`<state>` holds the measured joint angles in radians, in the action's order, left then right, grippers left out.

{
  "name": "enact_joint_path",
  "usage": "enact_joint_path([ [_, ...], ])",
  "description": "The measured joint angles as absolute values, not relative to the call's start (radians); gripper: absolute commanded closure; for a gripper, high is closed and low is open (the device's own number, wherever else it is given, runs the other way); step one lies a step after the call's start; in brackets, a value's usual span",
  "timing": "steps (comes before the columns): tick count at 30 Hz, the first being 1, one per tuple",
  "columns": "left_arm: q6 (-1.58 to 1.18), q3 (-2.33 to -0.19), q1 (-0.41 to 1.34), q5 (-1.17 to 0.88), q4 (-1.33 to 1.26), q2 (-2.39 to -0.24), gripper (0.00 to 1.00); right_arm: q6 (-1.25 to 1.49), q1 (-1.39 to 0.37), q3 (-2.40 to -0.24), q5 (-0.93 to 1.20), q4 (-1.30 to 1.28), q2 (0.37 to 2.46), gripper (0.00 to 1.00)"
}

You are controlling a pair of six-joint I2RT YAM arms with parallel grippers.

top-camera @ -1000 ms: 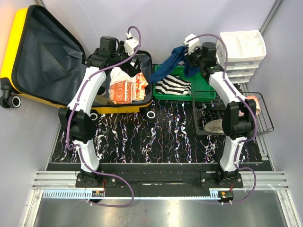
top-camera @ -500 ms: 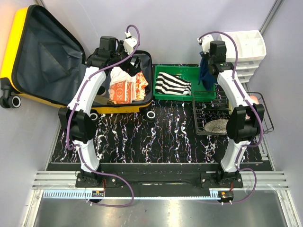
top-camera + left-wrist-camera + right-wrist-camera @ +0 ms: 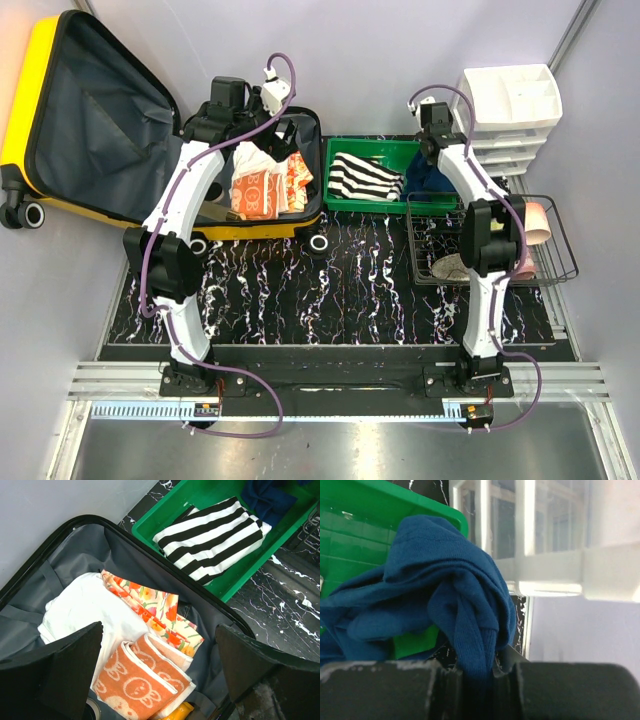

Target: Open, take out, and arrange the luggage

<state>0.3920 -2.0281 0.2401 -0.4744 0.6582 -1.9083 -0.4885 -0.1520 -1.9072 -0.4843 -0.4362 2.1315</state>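
Looking from above, I see the yellow suitcase [image 3: 25, 110] lying open at the table's [image 3: 350, 290] far left. Left wrist: left pincer [image 3: 159, 632] released over its folded clothes [image 3: 135, 680]. Right wrist: right pincer [image 3: 480, 680] grasping a blue garment [image 3: 435, 595] at the green tray [image 3: 350, 525].

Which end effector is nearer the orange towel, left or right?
Left. The left end effector hovers open above the orange towel; the right end effector grips a blue cloth at the green tray.
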Motion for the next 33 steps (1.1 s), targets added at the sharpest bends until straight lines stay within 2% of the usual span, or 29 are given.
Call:
enact_joint_path([
  [4, 0.393, -2.015, 0.240, -0.472, 0.658, -1.908, 0.01, -0.466, -0.177, -2.034, -0.516, -0.472, 2.250, 0.97],
  [6, 0.398, -1.998, 0.240, -0.469, 0.660, -1.908, 0.01, -0.434, -0.192, -2.143, -0.519, -0.525, 2.319, 0.86],
  [8, 0.403, -1.984, 0.240, -0.466, 0.661, -1.908, 0.01, -0.384, -0.205, -2.266, -0.511, -0.598, 2.391, 0.58],
  [9, 0.405, -1.979, 0.240, -0.466, 0.662, -1.908, 0.01, -0.356, -0.210, -2.327, -0.502, -0.633, 2.424, 0.26],
  [12, 0.412, -1.972, 0.240, -0.466, 0.664, -1.908, 0.01, -0.264, -0.220, -2.511, -0.425, -0.775, 2.523, 0.04],
  [13, 0.413, -1.971, 0.240, -0.466, 0.664, -1.908, 0.01, -0.241, -0.222, -2.538, -0.396, -0.813, 2.535, 0.03],
  [17, 0.414, -1.971, 0.238, -0.472, 0.682, -1.908, 0.01, -0.202, -0.221, -2.535, -0.251, -0.916, 2.531, 0.00],
  [20, 0.411, -1.971, 0.230, -0.484, 0.705, -1.908, 0.01, -0.204, -0.208, -2.490, -0.111, -0.961, 2.494, 0.05],
  [21, 0.410, -1.971, 0.226, -0.488, 0.710, -1.908, 0.01, -0.206, -0.199, -2.473, -0.067, -0.973, 2.474, 0.08],
  [22, 0.409, -1.971, 0.221, -0.490, 0.712, -1.908, 0.01, -0.208, -0.185, -2.460, -0.025, -0.983, 2.453, 0.17],
  [25, 0.403, -1.971, 0.208, -0.495, 0.716, -1.908, 0.01, -0.221, -0.122, -2.451, 0.062, -0.992, 2.399, 0.36],
  [29, 0.379, -1.971, 0.187, -0.507, 0.717, -1.909, 0.01, -0.242, -0.038, -2.451, 0.090, -0.992, 2.362, 0.48],
  [33, 0.333, -1.982, 0.156, -0.509, 0.717, -1.927, 0.01, -0.254, -0.002, -2.451, 0.101, -0.997, 2.378, 0.52],
])
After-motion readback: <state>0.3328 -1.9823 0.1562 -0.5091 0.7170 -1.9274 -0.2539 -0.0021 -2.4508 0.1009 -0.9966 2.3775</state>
